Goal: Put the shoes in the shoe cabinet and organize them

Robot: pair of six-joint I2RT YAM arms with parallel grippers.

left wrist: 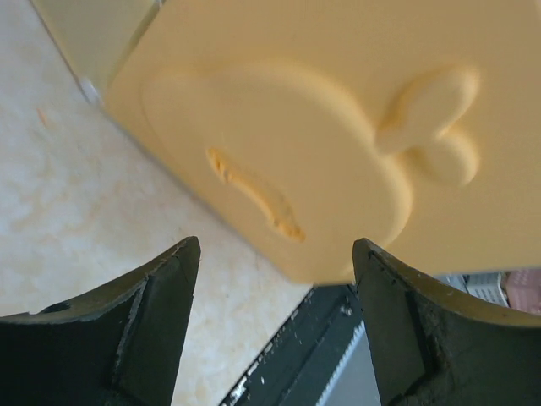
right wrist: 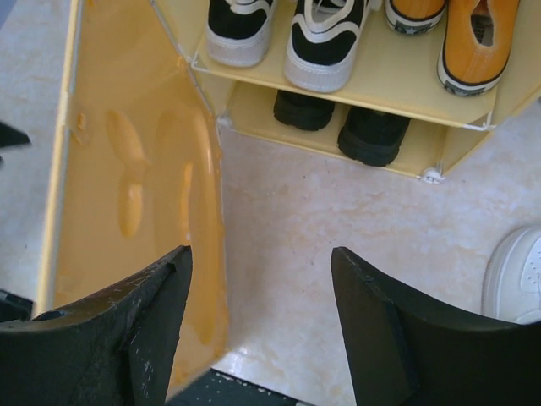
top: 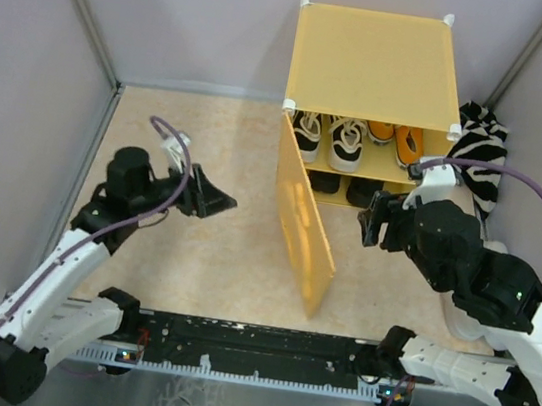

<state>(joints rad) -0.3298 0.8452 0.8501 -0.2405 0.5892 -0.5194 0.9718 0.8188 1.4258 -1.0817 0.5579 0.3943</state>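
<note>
Yellow shoe cabinet door point(top: 303, 223) is swung wide open; the left gripper point(top: 223, 199), spread apart, is pointed at its outside.

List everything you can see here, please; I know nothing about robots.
Yellow-orange plastic cube cabinet: one, far centre, its apple-embossed door open.
Black-and-white lace-up sneakers: two, upper shelf, left.
Orange canvas sneakers: two, upper shelf, right.
Black shoes: two, lower shelf.
Zebra-striped cloth: one, black-and-white, right of the cabinet.
White shoe: one, partly seen, front-right of the cabinet.
Beige marbled tabletop: one, under everything.
Left gripper: one, black, open, facing the door's outside.
Right gripper: one, black, open, facing the cabinet's front.
</note>
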